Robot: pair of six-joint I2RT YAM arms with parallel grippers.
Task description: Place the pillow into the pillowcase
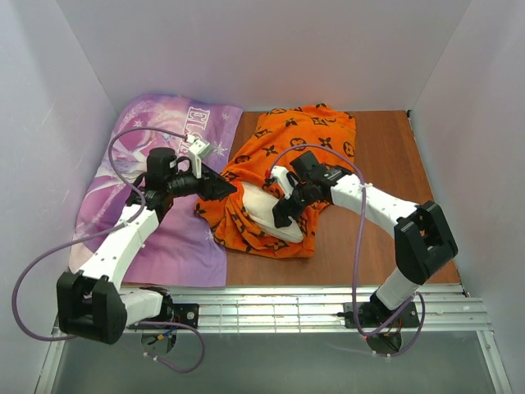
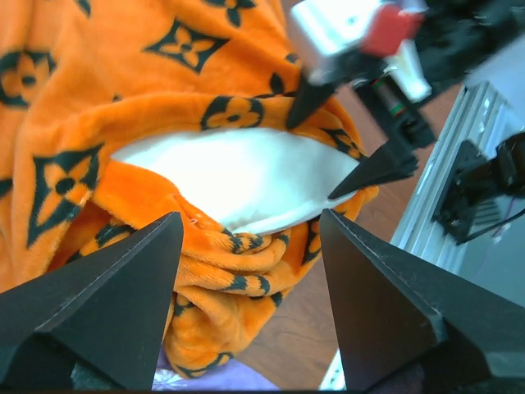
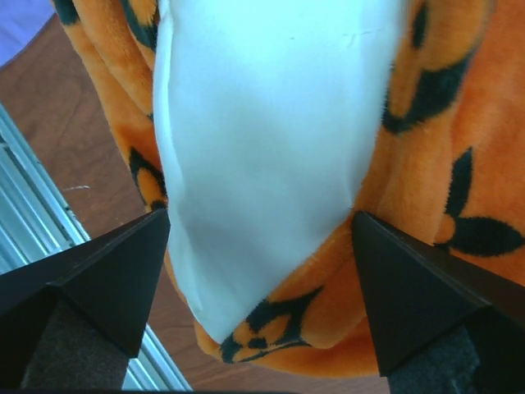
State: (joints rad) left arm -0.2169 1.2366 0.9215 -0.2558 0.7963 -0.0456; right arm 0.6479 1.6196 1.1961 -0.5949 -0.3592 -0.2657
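The orange pillowcase (image 1: 299,144) with black motifs lies crumpled mid-table. The white pillow (image 1: 261,205) sits partly inside its near, open end, with a white patch showing. My left gripper (image 1: 232,190) is open at the left edge of that opening. In the left wrist view, my left gripper (image 2: 250,217) straddles bunched pillowcase (image 2: 238,279) below the pillow (image 2: 238,176), gripping nothing. My right gripper (image 1: 280,217) is open just above the pillow's near end. In the right wrist view, my right gripper (image 3: 261,215) spans the pillow (image 3: 262,123) and the case edge (image 3: 459,164).
Purple "ELSA" print fabric (image 1: 164,164) covers the left of the wooden table (image 1: 385,164), under the left arm. An aluminium rail (image 1: 312,308) runs along the near edge. White walls enclose the left, back and right sides.
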